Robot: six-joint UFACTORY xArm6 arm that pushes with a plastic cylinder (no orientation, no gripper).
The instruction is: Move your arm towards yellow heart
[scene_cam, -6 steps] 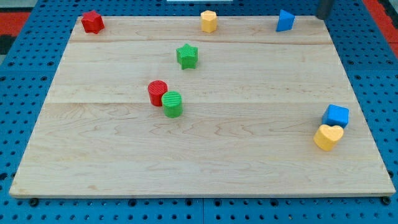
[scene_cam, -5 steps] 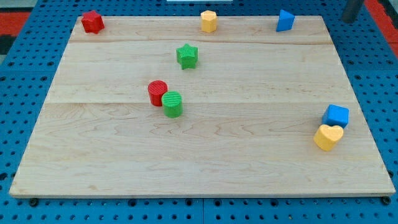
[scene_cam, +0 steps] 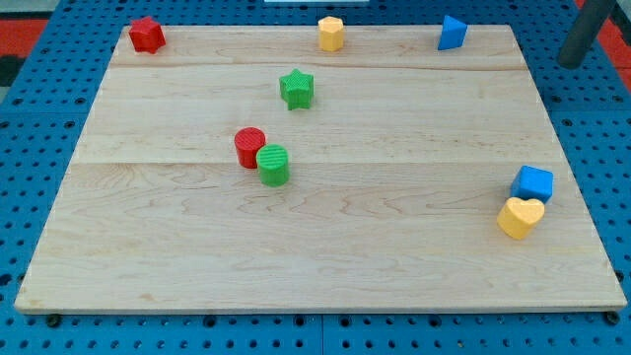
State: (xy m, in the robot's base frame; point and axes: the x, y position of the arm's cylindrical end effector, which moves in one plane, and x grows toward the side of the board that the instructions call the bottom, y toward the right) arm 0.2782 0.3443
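Observation:
The yellow heart (scene_cam: 520, 217) lies near the board's right edge, touching the blue cube (scene_cam: 533, 183) just above it. My tip (scene_cam: 570, 63) is at the view's upper right, off the wooden board (scene_cam: 394, 247) over the blue pegboard. It stands well above the yellow heart and blue cube and to the right of the blue block (scene_cam: 452, 33) at the top edge.
A red block (scene_cam: 146, 35) sits at the top left corner, a yellow hexagon block (scene_cam: 331, 33) at top centre. A green star (scene_cam: 296, 88) lies left of centre. A red cylinder (scene_cam: 249, 147) and green cylinder (scene_cam: 273, 164) touch each other.
My rod has moved to the right and down the view, from the top edge near the blue block to beside the board's upper right corner. No block has moved.

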